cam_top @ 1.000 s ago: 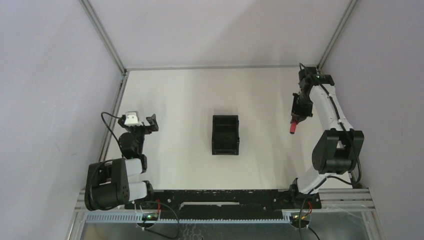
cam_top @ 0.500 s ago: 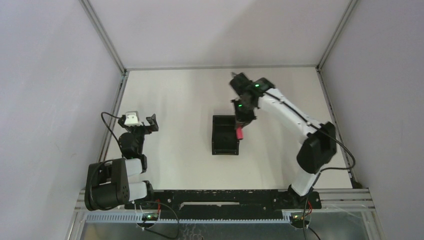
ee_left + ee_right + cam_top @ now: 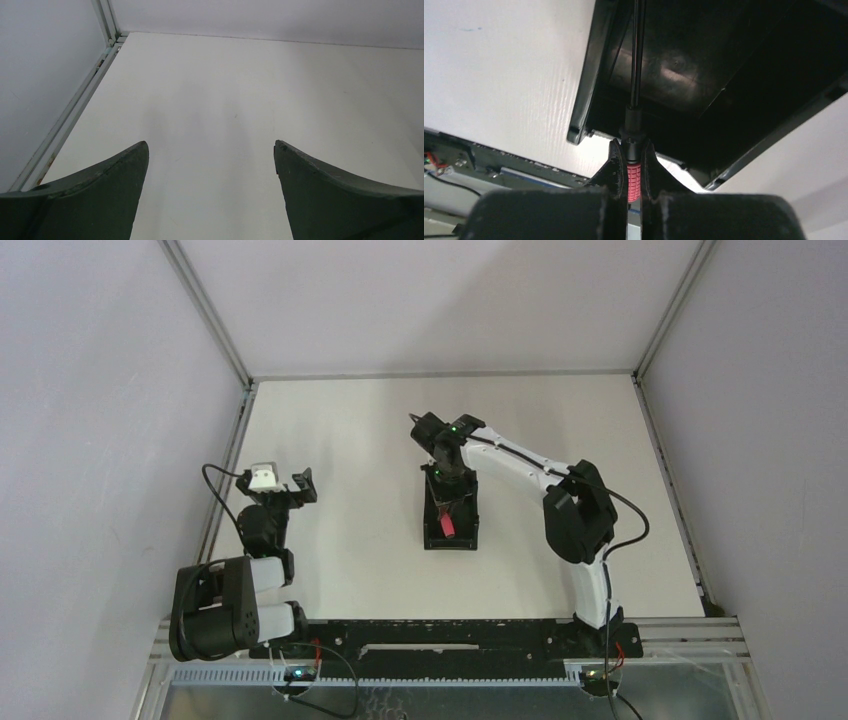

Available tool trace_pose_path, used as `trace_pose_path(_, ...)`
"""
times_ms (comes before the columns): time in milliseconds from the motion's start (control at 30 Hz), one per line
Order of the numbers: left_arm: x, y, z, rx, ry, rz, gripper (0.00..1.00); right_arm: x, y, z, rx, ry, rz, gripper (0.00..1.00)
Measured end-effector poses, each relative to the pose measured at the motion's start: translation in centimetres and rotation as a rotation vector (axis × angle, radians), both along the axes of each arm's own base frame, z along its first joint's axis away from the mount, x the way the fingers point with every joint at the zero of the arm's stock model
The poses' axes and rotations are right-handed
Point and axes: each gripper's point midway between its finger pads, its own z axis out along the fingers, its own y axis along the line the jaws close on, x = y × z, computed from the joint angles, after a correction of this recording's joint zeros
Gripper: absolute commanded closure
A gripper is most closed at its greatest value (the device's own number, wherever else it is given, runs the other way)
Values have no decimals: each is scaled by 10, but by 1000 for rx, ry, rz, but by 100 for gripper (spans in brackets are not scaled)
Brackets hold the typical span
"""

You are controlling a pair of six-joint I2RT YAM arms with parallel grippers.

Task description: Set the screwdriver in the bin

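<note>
At the left edge of the desk (image 3: pixel 340 440), the left end effector (image 3: pixel 211 150) sits idle with its fingers spread wide and nothing between them, well apart from the work.

In the middle of the desk stands the bin (image 3: pixel 428 515). The right arm reaches across it, and the right end effector (image 3: pixel 632 150) is clamped tight on the red handle of the screwdriver (image 3: pixel 634 172). From the wrist view the thin black shaft runs forward from the fingers into the dark interior of the bin, just inside one long wall. From above, the red handle shows inside the bin's outline, toward its near end. I cannot tell whether the tip touches the floor of the bin.

The step in hand looks like the placement itself: the tool is carried over, or partly into, the bin and not yet let go. The next move probably calls for parting the fingers so the screwdriver drops inside the walls, then lifting straight up without snagging the rim.
</note>
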Motion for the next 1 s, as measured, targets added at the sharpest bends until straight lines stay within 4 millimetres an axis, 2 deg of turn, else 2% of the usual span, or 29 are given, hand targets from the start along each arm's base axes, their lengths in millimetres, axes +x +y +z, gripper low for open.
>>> trace_pose_path(100,0,0,0,0,0,0,0,4,-3,-9,-28,-4,10,67)
trace_pose_path(200,0,0,0,0,0,0,0,7,-9,-18,-69,-15,19,52)
trace_pose_path(400,0,0,0,0,0,0,0,14,-16,-19,-112,-52,26,50)
trace_pose_path(533,0,0,0,0,0,0,0,15,-17,-13,-116,-80,27,51)
trace_pose_path(633,0,0,0,0,0,0,0,17,-17,4,-98,-123,25,49)
trace_pose_path(667,0,0,0,0,0,0,0,18,-18,14,-87,-146,23,41)
trace_pose_path(700,0,0,0,0,0,0,0,18,-18,23,-74,-168,20,20)
trace_pose_path(733,0,0,0,0,0,0,0,19,-19,31,-62,-189,15,3)
trace_pose_path(900,0,0,0,0,0,0,0,25,-30,98,29,-378,-1,0)
trace_pose_path(1000,0,0,0,0,0,0,0,25,-44,130,77,-492,-11,0)
